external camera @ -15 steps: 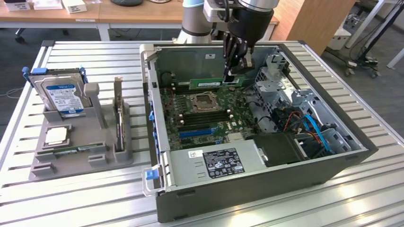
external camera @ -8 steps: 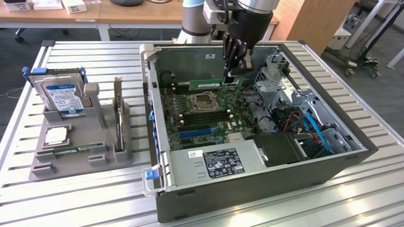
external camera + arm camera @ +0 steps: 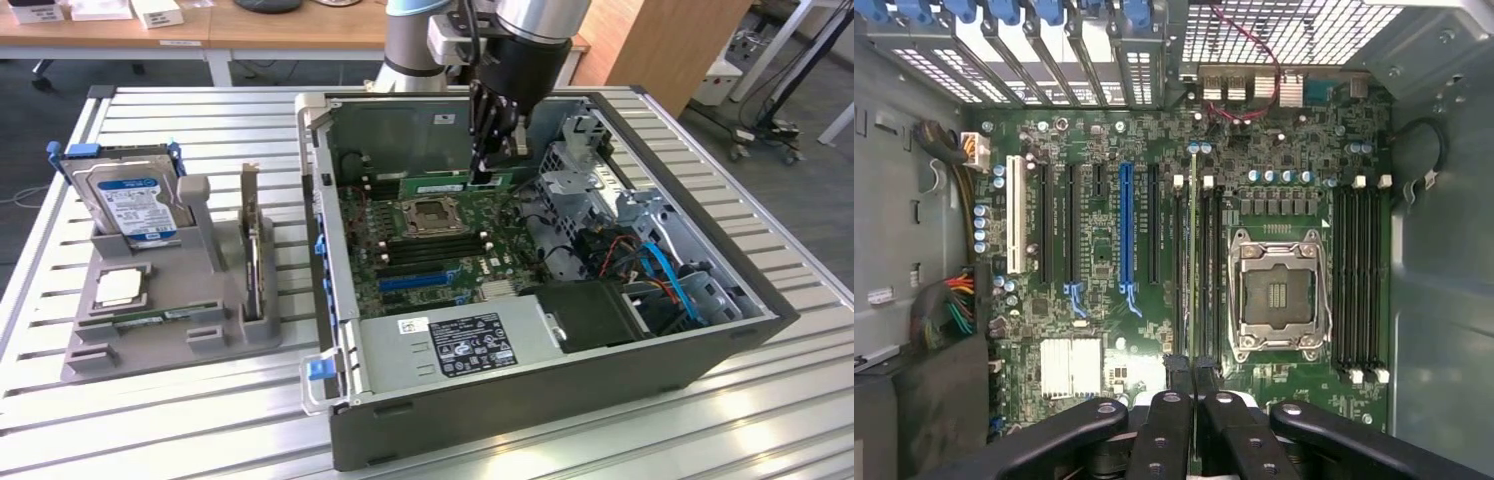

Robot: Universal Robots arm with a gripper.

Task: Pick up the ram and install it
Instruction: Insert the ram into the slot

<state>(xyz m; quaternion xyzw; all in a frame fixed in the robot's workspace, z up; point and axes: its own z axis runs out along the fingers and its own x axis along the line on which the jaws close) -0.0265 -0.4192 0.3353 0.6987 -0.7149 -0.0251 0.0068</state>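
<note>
Exterior view showed the tool (image 3: 487,172) clamped on the ram (image 3: 447,186), held on edge inside the case (image 3: 534,400) at the memory slots (image 3: 1214,260) beside the processor socket (image 3: 430,215). Good seating would require the ram parallel to its slot, pressed straight and evenly.

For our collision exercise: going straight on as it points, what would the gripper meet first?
Likely the memory slots beside the CPU socket, the ram in the gripper touching first; depth unclear.

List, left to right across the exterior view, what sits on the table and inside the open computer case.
hard drive → expansion card standing on edge → ram, held by the shut gripper over the motherboard → blue cables
</note>
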